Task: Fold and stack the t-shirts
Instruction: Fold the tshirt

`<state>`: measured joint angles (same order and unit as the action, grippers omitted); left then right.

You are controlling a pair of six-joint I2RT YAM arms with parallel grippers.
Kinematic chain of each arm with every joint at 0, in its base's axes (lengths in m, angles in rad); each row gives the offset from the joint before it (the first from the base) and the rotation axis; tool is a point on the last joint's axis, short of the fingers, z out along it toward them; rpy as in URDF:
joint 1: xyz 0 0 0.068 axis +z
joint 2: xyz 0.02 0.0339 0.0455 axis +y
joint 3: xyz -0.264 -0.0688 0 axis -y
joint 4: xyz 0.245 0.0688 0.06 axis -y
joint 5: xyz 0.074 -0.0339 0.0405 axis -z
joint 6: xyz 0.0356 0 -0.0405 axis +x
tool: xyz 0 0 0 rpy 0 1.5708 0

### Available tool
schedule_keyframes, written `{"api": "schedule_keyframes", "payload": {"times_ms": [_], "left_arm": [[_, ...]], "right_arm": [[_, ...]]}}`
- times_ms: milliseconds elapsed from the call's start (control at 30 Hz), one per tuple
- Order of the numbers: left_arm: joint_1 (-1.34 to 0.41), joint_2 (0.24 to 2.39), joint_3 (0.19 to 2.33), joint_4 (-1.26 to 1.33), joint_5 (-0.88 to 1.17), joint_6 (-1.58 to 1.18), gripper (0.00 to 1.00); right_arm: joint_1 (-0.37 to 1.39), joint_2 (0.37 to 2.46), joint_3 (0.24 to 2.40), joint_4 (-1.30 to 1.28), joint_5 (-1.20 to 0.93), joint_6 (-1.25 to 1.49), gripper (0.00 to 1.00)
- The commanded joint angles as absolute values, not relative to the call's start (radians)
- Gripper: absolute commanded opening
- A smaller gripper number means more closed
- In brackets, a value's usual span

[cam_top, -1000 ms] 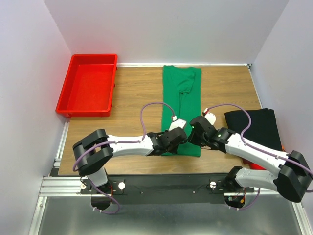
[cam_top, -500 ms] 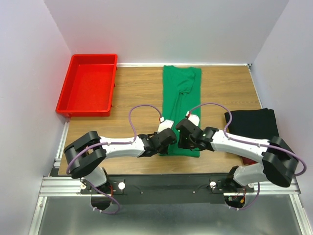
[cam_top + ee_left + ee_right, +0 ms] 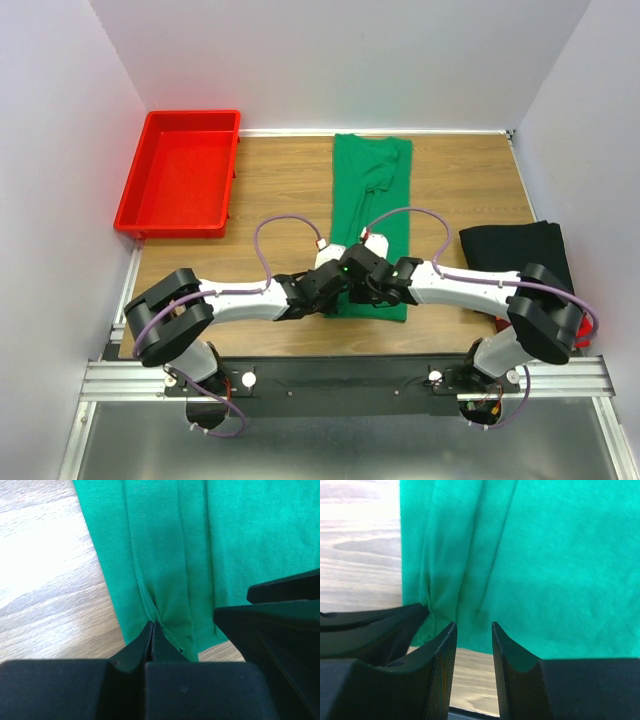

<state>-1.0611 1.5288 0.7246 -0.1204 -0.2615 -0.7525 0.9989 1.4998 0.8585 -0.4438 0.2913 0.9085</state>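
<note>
A bright green t-shirt (image 3: 371,190) lies folded into a long strip running from the back of the table to its near edge. My left gripper (image 3: 336,288) is at the strip's near left corner. In the left wrist view this gripper (image 3: 152,625) is shut on a pinch of the green cloth (image 3: 200,555), which puckers into the tips. My right gripper (image 3: 356,280) sits right beside it. In the right wrist view it (image 3: 472,626) stands open just over the shirt's near hem (image 3: 545,555), with nothing between its fingers. A folded black t-shirt (image 3: 520,255) lies at the right.
A red plastic tray (image 3: 172,229) stands at the back left corner. The two wrists are crowded together at the near hem, the right fingers (image 3: 280,615) showing in the left wrist view. White walls close in the table on three sides.
My right gripper has slid left along the near hem until it is beside the left one. The left gripper has closed on the hem and shifted slightly left.
</note>
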Motion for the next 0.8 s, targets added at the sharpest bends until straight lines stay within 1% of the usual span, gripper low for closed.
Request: {"api": "schedule_keyframes", "payload": {"times_ms": [0, 133, 200, 300, 500, 767], "left_arm": [[-1.06, 1.505, 0.727, -0.078, -0.242, -0.755, 0.0], [-1.052, 1.499, 0.719, -0.069, -0.229, -0.753, 0.0], [-1.048, 1.494, 0.713, -0.058, -0.219, -0.753, 0.0], [-1.04, 1.496, 0.701, -0.04, -0.2, -0.753, 0.0], [-1.022, 1.503, 0.678, -0.006, -0.146, -0.752, 0.0], [-1.019, 1.522, 0.673, 0.023, -0.129, -0.746, 0.0]], "right_arm": [[1.046, 1.558, 0.888, -0.454, 0.339, 0.934, 0.41], [1.058, 1.6, 0.896, -0.454, 0.344, 0.943, 0.4], [1.06, 1.608, 0.891, -0.456, 0.347, 0.951, 0.36], [1.062, 1.6, 0.877, -0.454, 0.353, 0.966, 0.36], [1.063, 1.505, 0.831, -0.454, 0.388, 0.999, 0.36], [1.065, 1.453, 0.801, -0.454, 0.416, 1.034, 0.36]]}}
